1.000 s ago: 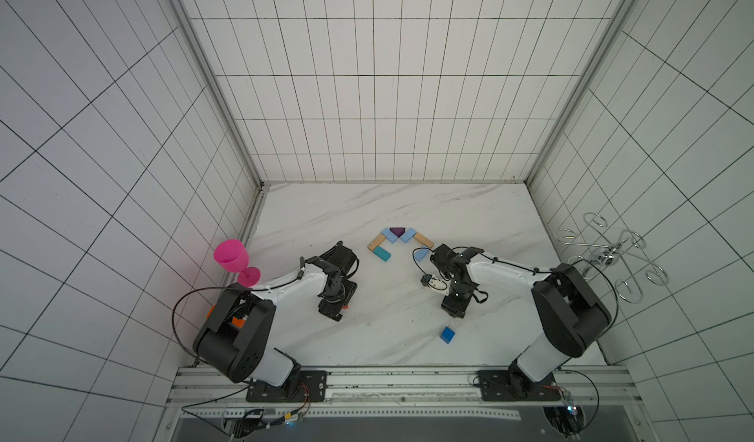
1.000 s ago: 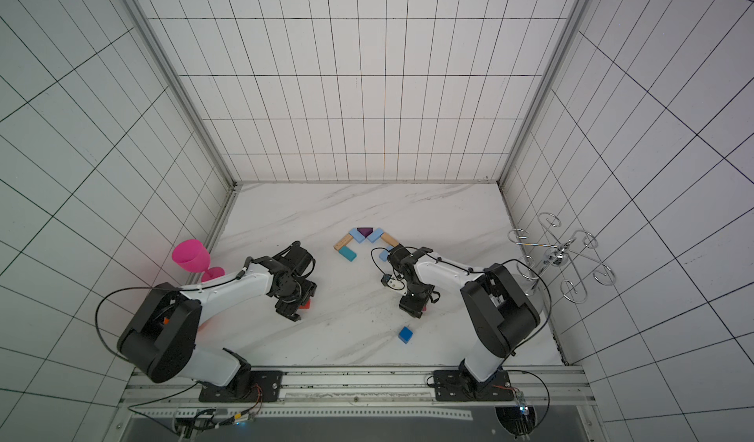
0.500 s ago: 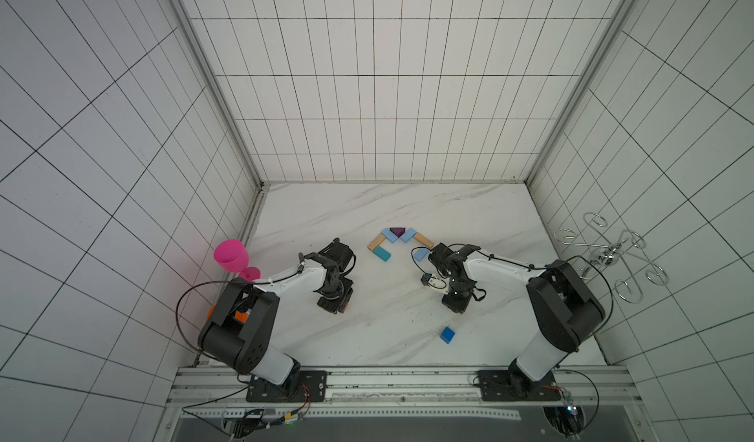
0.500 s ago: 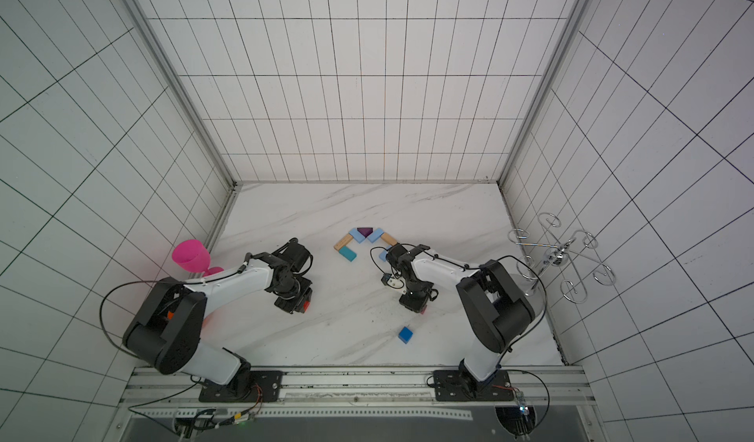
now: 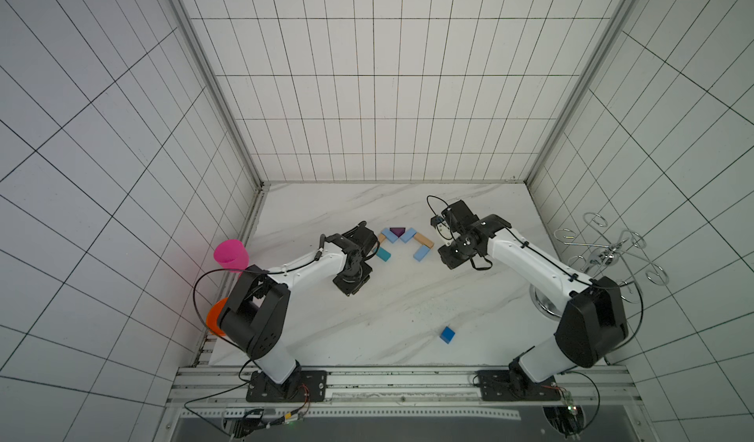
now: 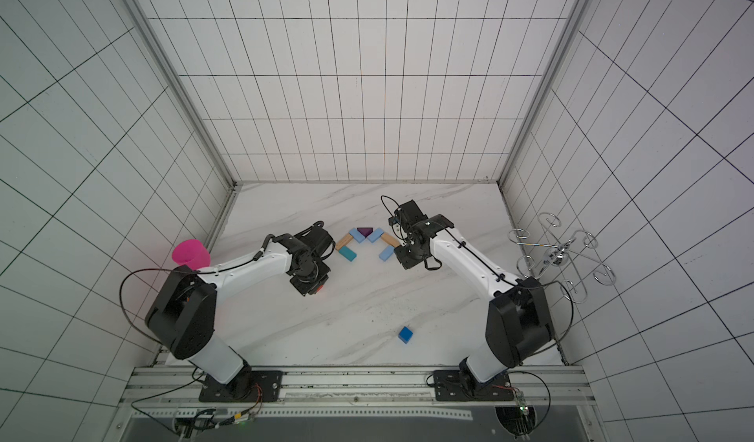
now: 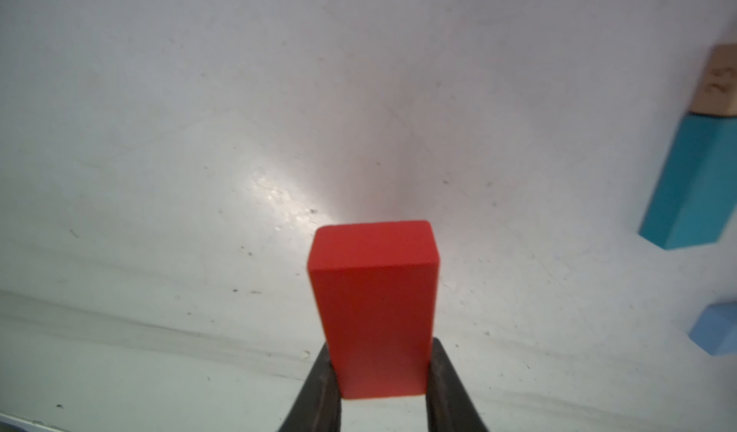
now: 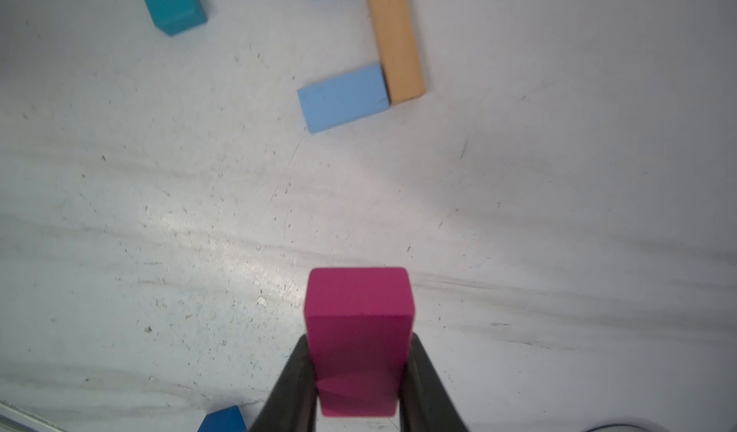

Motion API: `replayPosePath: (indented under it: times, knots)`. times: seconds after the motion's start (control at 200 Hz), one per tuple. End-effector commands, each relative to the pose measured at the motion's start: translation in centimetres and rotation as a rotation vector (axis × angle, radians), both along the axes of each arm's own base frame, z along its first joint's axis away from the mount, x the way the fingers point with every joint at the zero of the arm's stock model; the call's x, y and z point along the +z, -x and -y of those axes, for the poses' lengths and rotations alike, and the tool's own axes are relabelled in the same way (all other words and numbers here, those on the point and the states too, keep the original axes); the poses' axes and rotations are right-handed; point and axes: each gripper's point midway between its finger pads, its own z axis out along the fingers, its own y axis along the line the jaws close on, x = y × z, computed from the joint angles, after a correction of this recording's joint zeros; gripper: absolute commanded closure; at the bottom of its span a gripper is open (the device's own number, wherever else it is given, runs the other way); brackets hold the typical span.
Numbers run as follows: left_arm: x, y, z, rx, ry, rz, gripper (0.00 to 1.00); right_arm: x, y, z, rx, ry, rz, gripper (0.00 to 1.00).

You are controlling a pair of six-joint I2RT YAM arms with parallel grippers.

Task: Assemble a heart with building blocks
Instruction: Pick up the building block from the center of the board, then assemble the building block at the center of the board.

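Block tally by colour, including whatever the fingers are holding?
Light blue blocks: 3
Tan blocks: 2
Teal block: 1
Blue cube: 1
Purple triangle: 1
Red block, in left fingers: 1
Magenta block, in right fingers: 1
Total: 10

We see the left arm (image 5: 302,265) and right arm (image 5: 526,256) built alike: white link shells between bulky black joint housings. Behind the left claw (image 7: 381,350) and right claw (image 8: 359,340), thin black cables (image 5: 546,261) trail along the links. The fingers (image 7: 319,390) are matte black and tapering.
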Motion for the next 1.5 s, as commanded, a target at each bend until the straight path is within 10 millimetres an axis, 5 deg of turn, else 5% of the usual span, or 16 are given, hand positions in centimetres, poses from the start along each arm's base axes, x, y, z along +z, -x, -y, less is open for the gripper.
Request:
replayPosePath:
  times: [0.0,0.31,0.61,1.494]
  knots:
    - [0.1,0.1,0.7,-0.047,-0.069,-0.004,0.88,1.9,-0.9,2.7,-0.153,0.059,0.002,1.00]
    - [-2.2,-1.2,6.9,-0.108,-0.029,-0.046,0.90,3.8,-1.9,7.7,-0.398,-0.023,0.030,1.00]
    - [-3.8,-2.8,10.9,-0.122,0.017,-0.082,0.90,4.7,-2.0,8.8,-0.458,-0.057,0.036,1.00]
    - [-6.1,-5.2,12.3,-0.136,0.045,-0.134,0.90,3.3,-1.9,8.6,-0.494,-0.087,-0.028,1.00]
